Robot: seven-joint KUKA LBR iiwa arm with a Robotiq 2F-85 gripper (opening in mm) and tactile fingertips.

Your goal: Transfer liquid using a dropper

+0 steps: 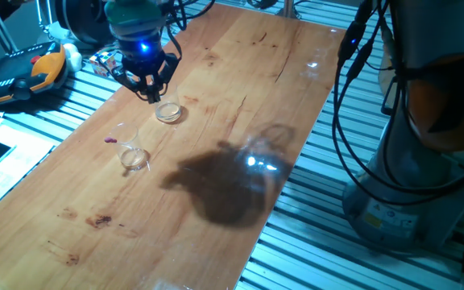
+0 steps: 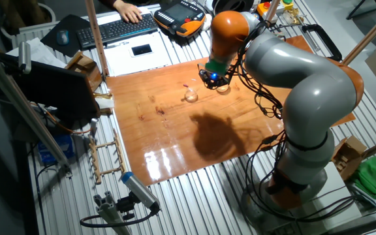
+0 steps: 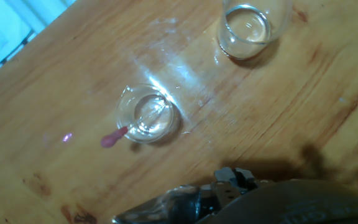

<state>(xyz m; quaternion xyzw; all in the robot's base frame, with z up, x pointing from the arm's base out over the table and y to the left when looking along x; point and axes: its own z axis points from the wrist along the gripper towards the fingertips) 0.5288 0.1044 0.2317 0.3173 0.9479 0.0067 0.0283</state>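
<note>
The dropper (image 3: 135, 121) stands slanted in a clear glass (image 3: 146, 113), its red-pink bulb (image 3: 109, 140) hanging over the rim. It also shows in both fixed views (image 1: 111, 140), in the glass (image 1: 133, 155). A second, shorter clear glass (image 1: 167, 111) stands further back and also shows in the hand view (image 3: 246, 28). My gripper (image 1: 152, 97) hovers well above the table, its fingertips close together and holding nothing. Clear liquid can be made out in the short glass.
The wooden table (image 1: 216, 185) carries the arm's dark shadow (image 1: 228, 181) at its middle. An orange-black pendant (image 1: 22, 72) and cables lie beyond the left edge. A keyboard (image 2: 116, 29) and a person's hand (image 2: 130, 11) are at the far side.
</note>
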